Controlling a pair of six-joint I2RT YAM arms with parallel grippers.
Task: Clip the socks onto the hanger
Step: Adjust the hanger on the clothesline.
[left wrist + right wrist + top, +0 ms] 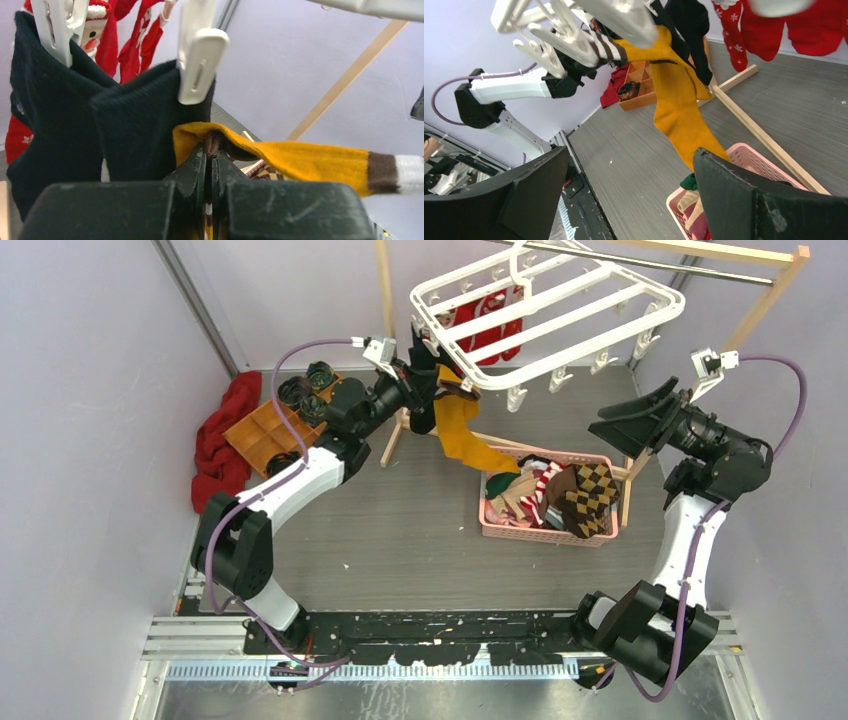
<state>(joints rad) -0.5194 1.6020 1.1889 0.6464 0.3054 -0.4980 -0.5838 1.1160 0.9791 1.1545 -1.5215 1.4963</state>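
Nearest, at mid-table, a pink basket (pixel 500 528) heaped with loose socks, among them a brown and cream argyle sock (pixel 588 490) at its right end. Just beyond and to the right, the right gripper (pixel 640 418), fingers spread wide apart, empty, raised above the basket's right side. To the left, the left gripper (pixel 418 380), pinched tight on the cuff of a mustard-yellow sock (pixel 462 435), lifted close under the near-left corner of the white hanger (pixel 560 315); foot of that sock trailing down toward the basket. Right beside that grip, two black socks (pixel 135 125) already pegged in white clips (pixel 197 60). Hanger frame tilted, hanging below a wooden rack (pixel 770 285). Farther back, red Christmas socks (pixel 490 325) dangling from the frame. Far left, against the wall, a red cloth (pixel 220 445) beside a wooden tray (pixel 262 435).
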